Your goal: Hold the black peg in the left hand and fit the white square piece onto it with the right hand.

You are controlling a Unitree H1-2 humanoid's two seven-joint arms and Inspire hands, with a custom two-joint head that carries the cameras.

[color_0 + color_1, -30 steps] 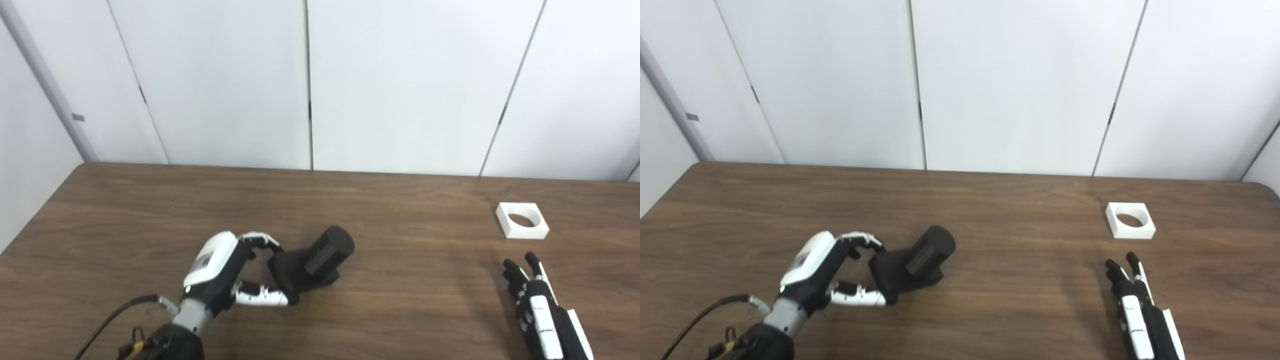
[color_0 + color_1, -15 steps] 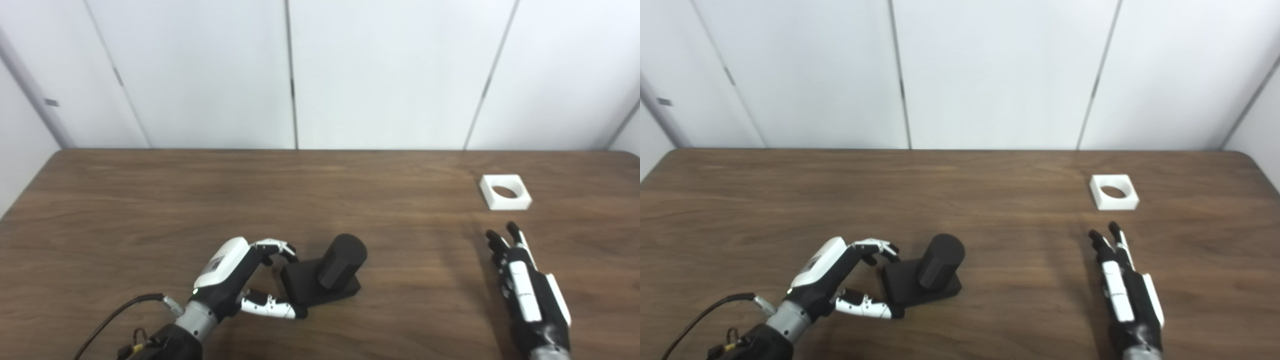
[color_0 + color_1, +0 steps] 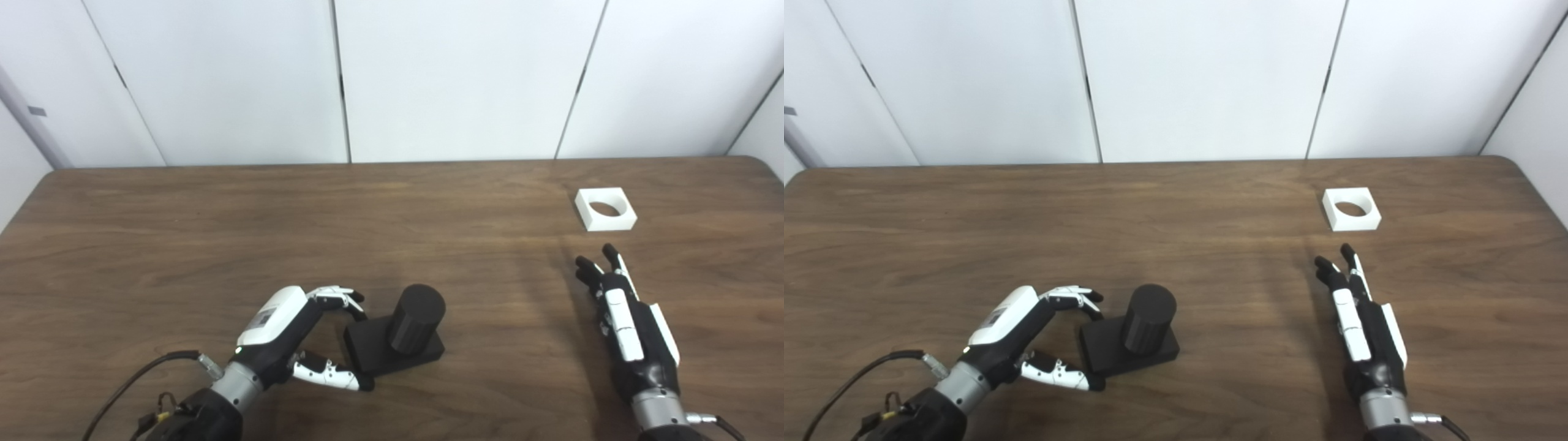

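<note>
The left hand [image 3: 288, 334] lies low over the table near the front edge, its fingers [image 3: 335, 296] curled above and its thumb stretched out below, forming a wide loose C around the left end of the black peg [image 3: 401, 334]. The thumb tip appears to touch the front left corner of the peg's square base, while the curled fingers reach the base's rear left corner; whether they press on it cannot be told. The peg stands upright on the table, a short round post rising from a flat square base, and the hand does not lift it.

The right hand [image 3: 628, 318] is stretched flat with palm facing left and fingers straight and slightly apart, holding nothing. It points toward the far right part of the wooden table [image 3: 184, 233]. Just beyond its fingertips, but clear of them, the white square piece [image 3: 605, 209] lies flat on the tabletop with its round hole facing up. It is well apart from the peg.
</note>
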